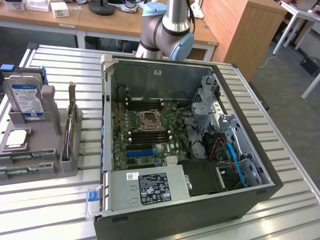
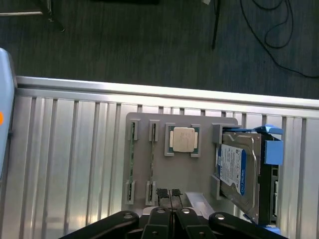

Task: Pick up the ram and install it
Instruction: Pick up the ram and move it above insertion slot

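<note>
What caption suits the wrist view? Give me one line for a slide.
Shut gripper over the gray parts holder, which carries the ram, a CPU chip and a hard drive.

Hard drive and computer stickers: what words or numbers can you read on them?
No text can be read for sure.
Hard drive label: blue and white, print too small to read.
Power supply labels: one black, one white, print too blurred to read.
Case sticker: small and white, too small to read.
Chip: no marking can be made out.
</note>
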`<state>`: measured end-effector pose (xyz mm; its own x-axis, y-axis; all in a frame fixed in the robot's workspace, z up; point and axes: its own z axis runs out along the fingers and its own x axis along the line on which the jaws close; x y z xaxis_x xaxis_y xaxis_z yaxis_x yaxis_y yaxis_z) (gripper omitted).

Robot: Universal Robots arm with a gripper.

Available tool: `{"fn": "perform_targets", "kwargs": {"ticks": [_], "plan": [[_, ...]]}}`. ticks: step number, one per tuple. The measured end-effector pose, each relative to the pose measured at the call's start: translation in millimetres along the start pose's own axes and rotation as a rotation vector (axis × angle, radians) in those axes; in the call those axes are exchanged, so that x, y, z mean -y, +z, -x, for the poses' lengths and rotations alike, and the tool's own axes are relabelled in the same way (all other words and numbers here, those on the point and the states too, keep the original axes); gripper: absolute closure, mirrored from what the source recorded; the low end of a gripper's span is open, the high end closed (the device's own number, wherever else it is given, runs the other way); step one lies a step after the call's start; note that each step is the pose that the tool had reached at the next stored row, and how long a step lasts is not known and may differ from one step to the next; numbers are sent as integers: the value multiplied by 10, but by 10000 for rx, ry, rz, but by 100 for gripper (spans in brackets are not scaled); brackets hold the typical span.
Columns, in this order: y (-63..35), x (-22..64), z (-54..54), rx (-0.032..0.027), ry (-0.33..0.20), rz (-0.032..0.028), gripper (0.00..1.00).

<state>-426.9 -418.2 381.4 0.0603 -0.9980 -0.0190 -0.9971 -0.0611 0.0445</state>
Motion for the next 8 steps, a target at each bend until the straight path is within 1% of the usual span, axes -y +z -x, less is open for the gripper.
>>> {"fn": "perform_targets", "kwargs": {"ticks": [4,8], "plan": [[-1,6,-2,-16,-361,7,90],[0,7,-2,-17,-370,7,90]]}}
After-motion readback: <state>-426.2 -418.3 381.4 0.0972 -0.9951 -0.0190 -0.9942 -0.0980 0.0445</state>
